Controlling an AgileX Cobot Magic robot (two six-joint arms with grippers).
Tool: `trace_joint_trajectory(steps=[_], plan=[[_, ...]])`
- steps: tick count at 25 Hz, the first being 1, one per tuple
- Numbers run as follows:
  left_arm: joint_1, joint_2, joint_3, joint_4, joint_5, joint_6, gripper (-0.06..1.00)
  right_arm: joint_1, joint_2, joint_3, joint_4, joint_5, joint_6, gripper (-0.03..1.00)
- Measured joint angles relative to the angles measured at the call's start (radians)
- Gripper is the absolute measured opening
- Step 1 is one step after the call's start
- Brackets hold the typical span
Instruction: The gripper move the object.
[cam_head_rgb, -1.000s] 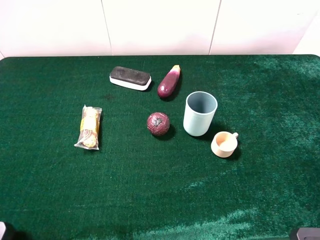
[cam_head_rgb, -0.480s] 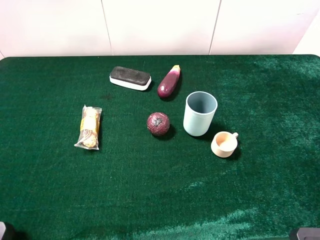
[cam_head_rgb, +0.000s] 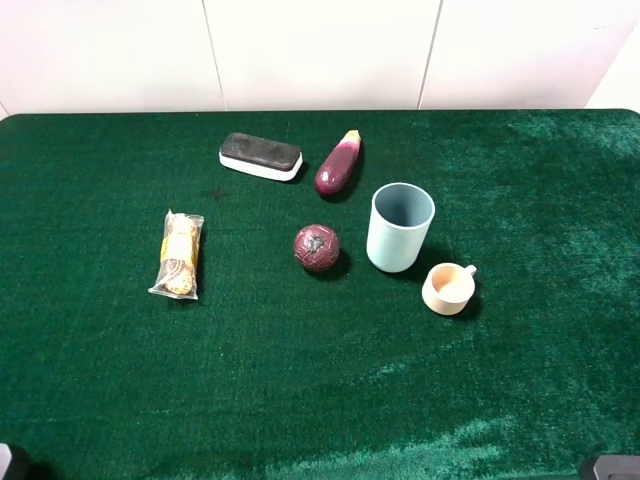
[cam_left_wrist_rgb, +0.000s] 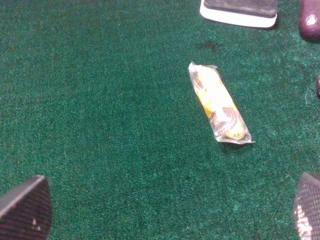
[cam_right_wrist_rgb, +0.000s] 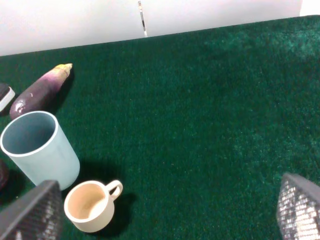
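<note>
On green felt the upright tumbler (cam_head_rgb: 400, 228) is left untouched; the right gripper (cam_right_wrist_rgb: 165, 212), jaws spread wide, should be centred clear of the beige cup (cam_head_rgb: 448, 288).

You see a green table (cam_head_rgb: 120, 380). Around the tumbler (cam_head_rgb: 399, 228): ball (cam_head_rgb: 316, 247) beside, cup (cam_head_rgb: 447, 288) near, eggplant (cam_head_rgb: 338, 165) behind, eraser (cam_head_rgb: 260, 157) and snack pack (cam_head_rgb: 179, 256) well apart.

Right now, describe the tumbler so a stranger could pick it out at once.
On the green table, look right of centre, below the eggplant. The tumbler stands upright between the maroon ball and the beige cup: pale blue, handleless, tallest there.
</note>
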Motion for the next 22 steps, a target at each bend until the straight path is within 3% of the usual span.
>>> trace_joint_trajectory(steps=[22], plan=[[0.000, 0.000, 0.000, 0.003, 0.000, 0.006, 0.98, 0.000, 0.000, 0.000, 0.000, 0.000, 0.000, 0.65]])
